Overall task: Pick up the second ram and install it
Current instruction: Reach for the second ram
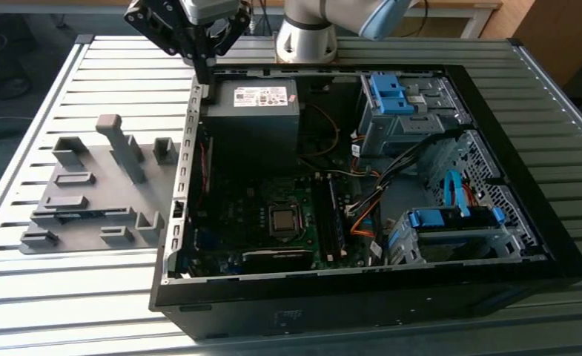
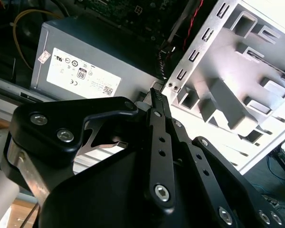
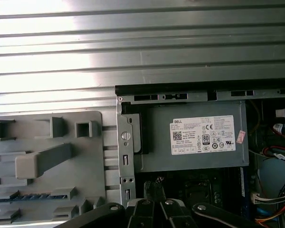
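Our gripper (image 1: 204, 70) closed narrow and empty, we'd best spread it over the second ram (image 1: 83, 216), exterior view's seven o'clock

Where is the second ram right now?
In the first wrist view the second ram sits in a slot of the grey holder on the slatted table, at the exterior view's left of the open computer case.
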You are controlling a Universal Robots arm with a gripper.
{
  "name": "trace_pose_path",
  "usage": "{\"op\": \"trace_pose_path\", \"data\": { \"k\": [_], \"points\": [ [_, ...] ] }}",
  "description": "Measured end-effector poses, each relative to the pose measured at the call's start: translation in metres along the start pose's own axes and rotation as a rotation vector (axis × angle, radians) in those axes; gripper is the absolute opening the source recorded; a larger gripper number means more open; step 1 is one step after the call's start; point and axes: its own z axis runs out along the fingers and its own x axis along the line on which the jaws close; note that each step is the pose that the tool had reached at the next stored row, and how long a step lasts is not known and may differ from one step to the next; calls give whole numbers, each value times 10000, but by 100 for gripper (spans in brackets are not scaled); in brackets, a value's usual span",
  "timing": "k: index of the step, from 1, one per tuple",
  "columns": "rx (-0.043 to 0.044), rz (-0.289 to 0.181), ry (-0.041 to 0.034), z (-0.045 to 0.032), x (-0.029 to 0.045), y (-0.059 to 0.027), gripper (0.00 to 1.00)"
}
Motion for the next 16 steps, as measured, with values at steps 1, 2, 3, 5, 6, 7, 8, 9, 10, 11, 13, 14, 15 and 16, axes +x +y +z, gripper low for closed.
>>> {"op": "trace_pose_path", "data": {
  "k": [1,2,3,5,6,7,8,9,10,11,13,14,15,16],
  "points": [
    [0,0,-1,1,7,-1,11],
    [-1,0,-1,1,15,-1,11],
    [0,0,-1,1,22,-2,11],
    [-1,-1,-1,1,34,-3,11],
    [0,-1,0,1,40,-3,11],
    [0,0,0,1,46,-3,11],
    [0,0,-1,2,53,-4,11],
    [0,-1,0,2,59,-5,11],
    [0,-1,0,1,66,-5,11],
    [0,-1,0,2,71,-5,11],
    [-1,0,0,2,84,-7,11],
    [0,0,0,2,89,-7,11],
    [-1,0,-1,3,94,-7,11],
    [0,0,0,3,101,-8,11]
  ]
}}
